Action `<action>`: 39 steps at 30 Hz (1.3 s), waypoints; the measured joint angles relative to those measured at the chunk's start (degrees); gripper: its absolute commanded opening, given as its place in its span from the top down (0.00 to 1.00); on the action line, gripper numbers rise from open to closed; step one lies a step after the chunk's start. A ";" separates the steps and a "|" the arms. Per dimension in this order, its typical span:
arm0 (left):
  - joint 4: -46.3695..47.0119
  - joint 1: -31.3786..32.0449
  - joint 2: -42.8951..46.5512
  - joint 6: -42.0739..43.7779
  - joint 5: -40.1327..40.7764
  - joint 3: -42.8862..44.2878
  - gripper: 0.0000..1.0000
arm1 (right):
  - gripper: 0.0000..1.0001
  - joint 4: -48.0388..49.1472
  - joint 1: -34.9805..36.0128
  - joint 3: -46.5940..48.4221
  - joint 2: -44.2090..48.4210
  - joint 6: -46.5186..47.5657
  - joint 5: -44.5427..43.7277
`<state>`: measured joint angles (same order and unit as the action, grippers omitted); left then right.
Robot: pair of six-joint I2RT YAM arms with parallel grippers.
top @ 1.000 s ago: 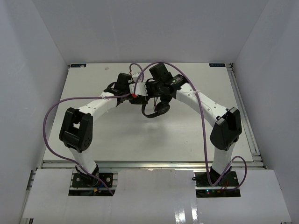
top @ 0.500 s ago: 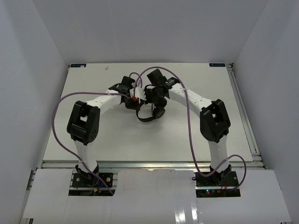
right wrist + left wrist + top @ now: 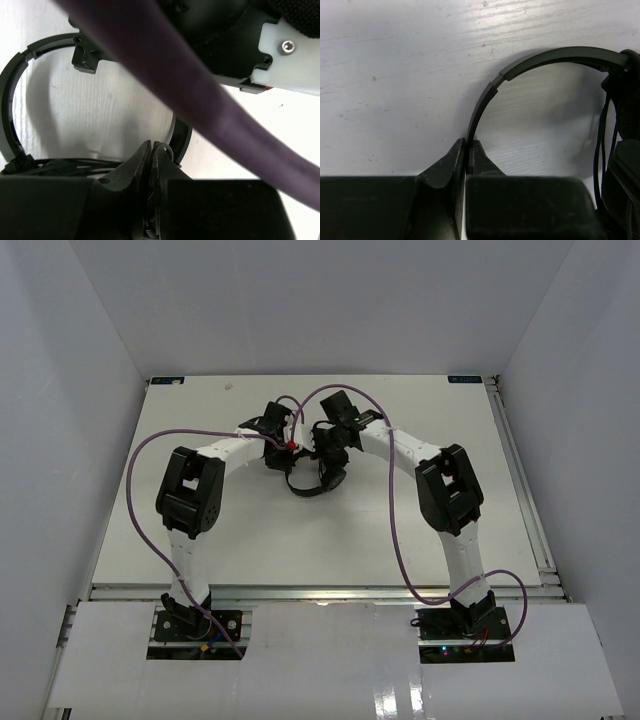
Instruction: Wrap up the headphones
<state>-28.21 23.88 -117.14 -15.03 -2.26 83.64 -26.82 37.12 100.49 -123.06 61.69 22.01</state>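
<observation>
A: Nearest first. The left gripper (image 3: 468, 150) has its jaws clenched on the headband (image 3: 545, 54), nipped right at their tips. It is a thin black strip, held edge-on.

B: And the right gripper (image 3: 151, 150)?

A: Its jaws are pressed together too. A loop of cord (image 3: 163, 148) pokes out at the tips and looks pinched between them. More cord strands bunch just left of those jaws.

B: Where do the headphones (image 3: 330, 480) sit overall?

A: They are on the table (image 3: 200, 530), between the two grippers. From the left jaws the headband arches up and off to the right. It ends at an earcup (image 3: 626, 100) at the far right, with cord hanging beside it.

B: Handling?

A: They are judged light, so one pinch should shift them. The headband looks springy and has a sliding joint partway along, so it may flex or twist about a single grip. The cord is limp and thin, probably slick. It could slide through slack jaws or snag on the earcup. The best holds are the headband's arch for steadying and the cord's free run for winding. A hard pull risks the cord's root at the earcup.

B: Anything farther out?

A: A purple cable (image 3: 150, 65) slants across beyond the right jaws.

B: Containers?

A: None shows in any view, so there are no contents to note.
</observation>
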 measured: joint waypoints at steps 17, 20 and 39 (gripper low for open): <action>1.37 -0.64 -0.10 1.48 4.91 0.01 0.61 | 0.87 5.12 -0.28 -0.41 -1.69 -0.74 2.85; 1.40 -0.64 -0.19 1.53 5.22 0.12 0.47 | 0.87 6.04 -0.31 -1.11 -1.78 -1.29 3.08; 0.63 -0.81 4.36 1.13 7.45 -1.86 0.14 | 0.64 8.44 -0.31 0.06 -3.27 -2.68 7.46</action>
<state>-27.58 23.08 -112.78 -13.90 5.19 81.77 -18.38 36.81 100.55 -126.33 59.02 29.47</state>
